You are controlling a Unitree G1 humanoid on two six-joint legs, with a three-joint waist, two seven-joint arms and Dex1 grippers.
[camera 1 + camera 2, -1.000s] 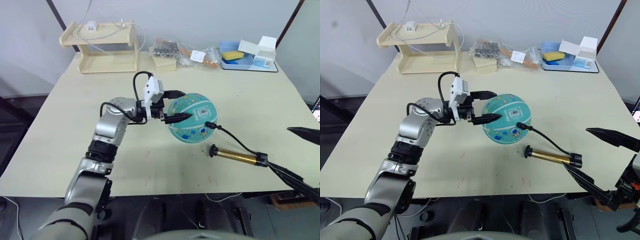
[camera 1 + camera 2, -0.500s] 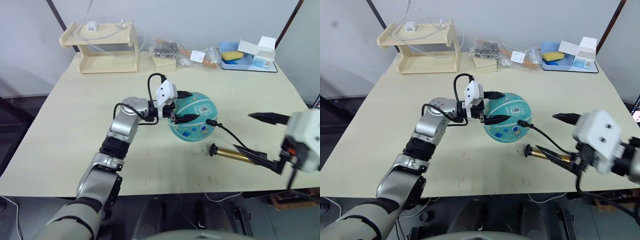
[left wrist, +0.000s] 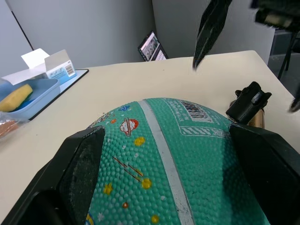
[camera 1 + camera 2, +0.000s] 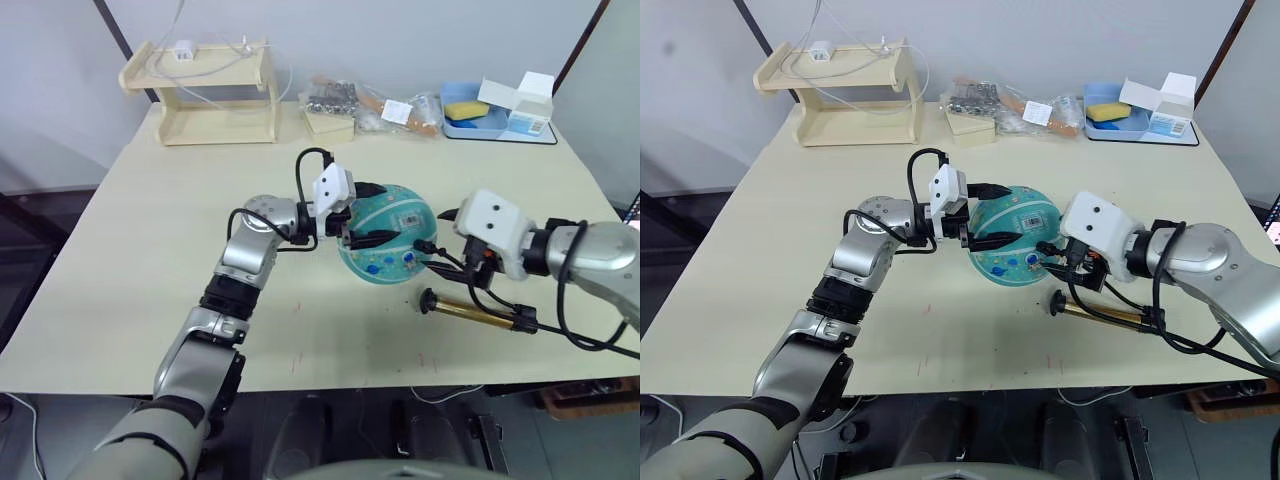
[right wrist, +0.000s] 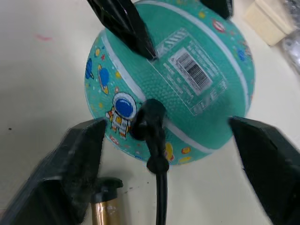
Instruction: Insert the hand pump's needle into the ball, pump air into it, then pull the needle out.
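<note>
Round teal rubber ball [image 4: 1012, 238] with white seams on pale table [image 4: 760, 250], steadied between left claw [image 4: 985, 215] fingers | black needle fitting [image 5: 146, 119] seated in ball, likely awaiting extraction | right claw [image 5: 161, 154] wide, straddling fitting | amber-gold hand pump [image 4: 1102, 313] lying beside | blue tray [image 4: 1110, 120] holds yellow sponge [image 4: 1107, 110]

Your left arm reaches forward and bends inward at the elbow, wrist level. Left gripper [image 4: 368, 214] has its jaws spread wide, one black finger [image 3: 77, 166] on each side of the ball [image 4: 388, 232], pressed to its surface. Your right arm comes in from the right, forearm angled inward. Right gripper [image 5: 164, 159] has jaws wide apart, straddling the ball's near side without contact.
</note>
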